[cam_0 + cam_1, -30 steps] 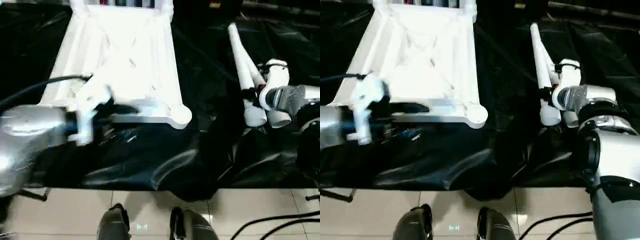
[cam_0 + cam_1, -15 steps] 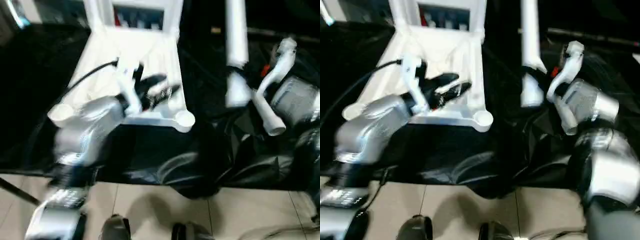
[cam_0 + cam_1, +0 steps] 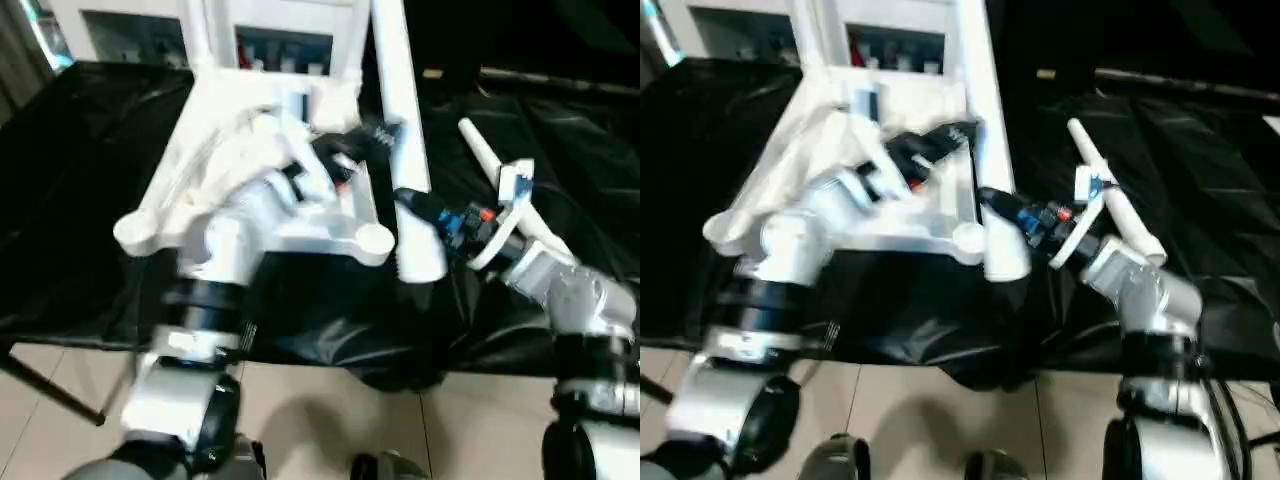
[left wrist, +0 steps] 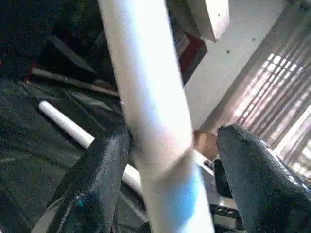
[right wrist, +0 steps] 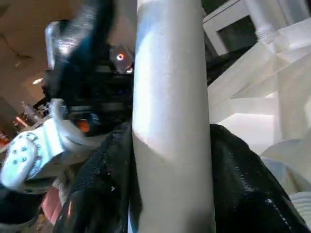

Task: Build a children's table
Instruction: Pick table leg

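Observation:
The white tabletop [image 3: 250,120] lies underside up on the black-draped work table. My right gripper [image 3: 415,203] is shut on a long white leg [image 3: 400,100] and holds it nearly upright. Black fingers [image 5: 102,184] press it from both sides. The leg's lower end hangs just right of the near right corner socket [image 3: 375,240]. My left gripper [image 3: 378,135] reaches across the tabletop to the same leg, higher up. It is open, with the leg between its fingers [image 4: 97,179] and a gap on one side. Another leg [image 3: 480,160] lies on the cloth at the right.
The near left corner socket [image 3: 130,230] sticks out by my left arm. White posts [image 3: 198,35] rise at the tabletop's far corners, in front of a white shelf unit. The black cloth [image 3: 80,150] hangs over the table's front edge above a tiled floor.
My right arm has lifted a leg off the cloth, stood it upright and carried it left to the near right socket. My left arm swung up over the tabletop to that leg. The camera shifted too.

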